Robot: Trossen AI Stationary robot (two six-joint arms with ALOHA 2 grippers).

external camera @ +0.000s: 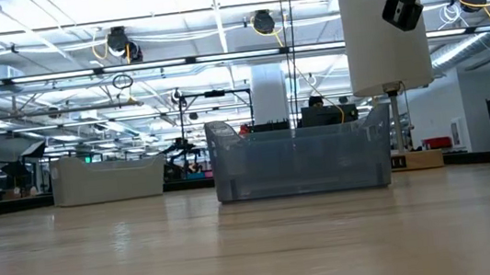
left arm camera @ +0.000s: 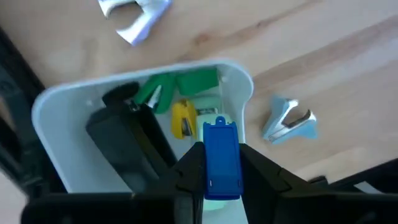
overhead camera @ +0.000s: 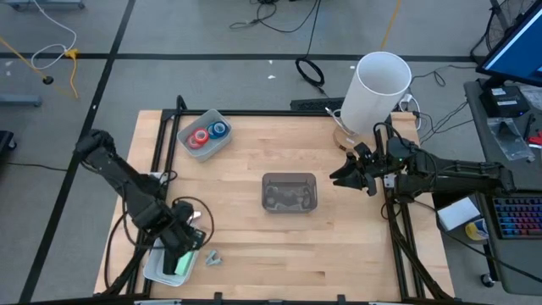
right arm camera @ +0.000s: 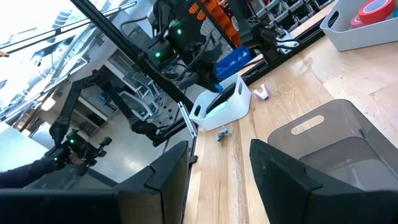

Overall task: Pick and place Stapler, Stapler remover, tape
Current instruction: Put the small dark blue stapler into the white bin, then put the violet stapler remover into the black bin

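A blue stapler (left arm camera: 221,146) hangs over the white bin (left arm camera: 239,81) at the table's near left, with my left gripper (left arm camera: 221,177) shut on it. In that bin lie green (left arm camera: 180,84), yellow (left arm camera: 183,118) and black (left arm camera: 124,134) staplers. Two silver stapler removers (left arm camera: 289,118) (left arm camera: 137,15) lie on the wood beside the bin. Red and blue tape rolls (overhead camera: 207,134) sit in a white tray (overhead camera: 222,144) at the far left. My right gripper (overhead camera: 345,175) hovers open at the right, next to the clear grey bin (overhead camera: 290,191). My left gripper pinches the blue stapler's two long sides (left arm camera: 208,168) between its two fingers, toward one end of it. The fingers point down from above and lie across it. The stapler sits level, lifted clear above the white bin.
A tall white cylinder (overhead camera: 377,89) stands at the far right, just behind my right arm. The clear grey bin stands at the table's middle, with bare wood around it. Black frame rails (overhead camera: 398,229) run along the table's left and right sides.
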